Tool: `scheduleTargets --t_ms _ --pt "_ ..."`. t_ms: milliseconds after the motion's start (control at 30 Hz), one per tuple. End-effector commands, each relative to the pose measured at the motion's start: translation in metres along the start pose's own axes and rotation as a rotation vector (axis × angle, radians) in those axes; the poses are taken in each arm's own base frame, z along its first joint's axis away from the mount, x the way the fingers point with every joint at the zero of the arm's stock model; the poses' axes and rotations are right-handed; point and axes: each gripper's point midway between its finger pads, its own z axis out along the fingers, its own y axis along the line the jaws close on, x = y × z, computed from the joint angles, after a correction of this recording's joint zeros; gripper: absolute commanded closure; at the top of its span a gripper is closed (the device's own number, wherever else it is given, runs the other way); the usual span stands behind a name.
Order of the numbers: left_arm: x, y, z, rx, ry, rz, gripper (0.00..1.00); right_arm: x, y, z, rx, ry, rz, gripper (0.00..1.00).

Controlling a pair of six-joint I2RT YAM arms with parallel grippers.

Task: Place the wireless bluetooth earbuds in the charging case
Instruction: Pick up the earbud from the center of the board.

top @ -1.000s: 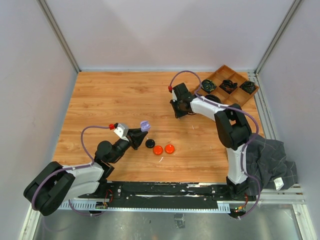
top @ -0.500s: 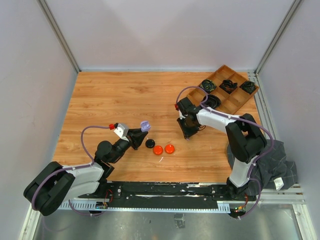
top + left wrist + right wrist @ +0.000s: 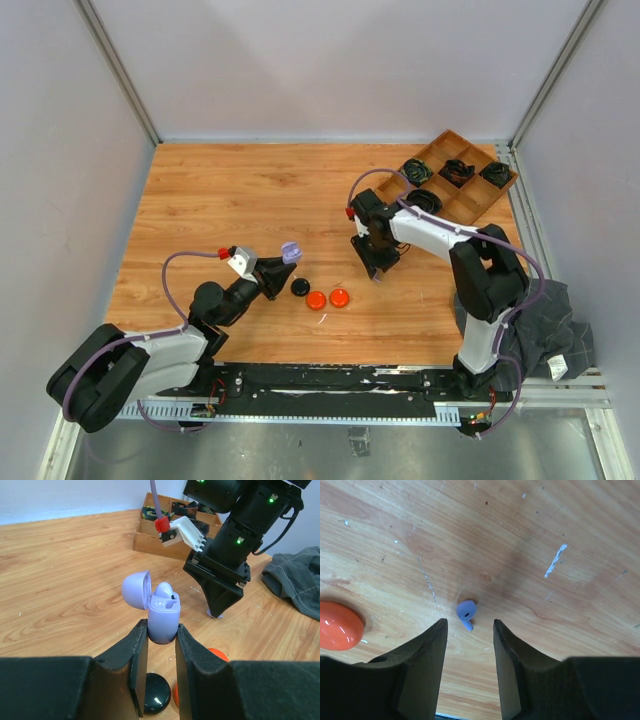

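My left gripper (image 3: 161, 630) is shut on a lilac charging case (image 3: 164, 615) and holds it upright above the table with its lid open. One lilac earbud (image 3: 164, 591) sits inside it. The case also shows in the top view (image 3: 290, 251). A second lilac earbud (image 3: 466, 612) lies loose on the wood. My right gripper (image 3: 470, 625) is open and points down at it, with the bud just beyond the gap between the fingertips and untouched. In the top view the right gripper (image 3: 380, 270) is right of the discs.
A black disc (image 3: 300, 287) and two orange discs (image 3: 316, 299) (image 3: 340, 297) lie just below the left gripper. A wooden tray (image 3: 470, 205) with coiled black cables stands at the back right. A grey cloth (image 3: 545, 320) lies at the right edge.
My right gripper has moved from farther back toward the near side and is now over the loose lilac earbud. The left gripper and the case have not moved.
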Motion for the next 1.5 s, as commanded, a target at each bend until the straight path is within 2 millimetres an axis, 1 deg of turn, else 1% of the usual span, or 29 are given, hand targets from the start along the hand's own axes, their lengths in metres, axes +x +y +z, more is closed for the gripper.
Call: scheduleTargets --t_ms 0,400,467,500,533,700,767,867,1000,1200,1300,1467 --pt "-0.011 -0.003 0.003 0.013 -0.036 0.008 1.00 0.002 -0.002 -0.003 0.020 0.056 -0.083 0.57" --pt "-0.009 -0.005 0.004 0.025 -0.030 0.007 1.00 -0.001 0.004 0.010 -0.018 0.121 -0.138 0.63" --pt "-0.009 -0.005 0.004 0.026 -0.027 0.005 1.00 -0.001 0.004 0.010 -0.019 0.129 -0.150 0.64" --pt "-0.008 -0.005 0.004 0.028 -0.027 0.005 1.00 0.003 0.005 0.016 -0.017 0.156 -0.157 0.64" --pt "-0.009 -0.005 0.004 0.028 -0.027 0.005 1.00 0.004 0.005 0.019 -0.017 0.167 -0.161 0.65" --pt "-0.009 -0.006 0.004 0.034 -0.028 0.005 1.00 0.008 0.007 0.022 -0.021 0.188 -0.174 0.72" --pt "-0.009 -0.007 0.004 0.036 -0.029 0.008 1.00 0.008 0.006 0.021 -0.009 0.183 -0.179 0.76" --pt "-0.011 -0.010 0.003 0.055 -0.039 0.014 1.00 0.003 0.006 0.013 0.000 0.146 -0.177 0.80" --pt "-0.015 -0.015 0.000 0.083 -0.062 0.028 1.00 -0.007 0.011 -0.007 0.002 0.063 -0.178 0.82" --pt "-0.021 -0.022 -0.003 0.122 -0.089 0.050 1.00 -0.020 0.027 -0.039 -0.004 -0.071 -0.191 0.86" --pt "-0.022 -0.026 -0.005 0.146 -0.098 0.063 1.00 -0.028 0.036 -0.060 0.004 -0.162 -0.200 0.86" --pt "-0.024 -0.032 -0.009 0.179 -0.115 0.080 1.00 -0.044 0.059 -0.106 -0.030 -0.358 -0.202 0.87"
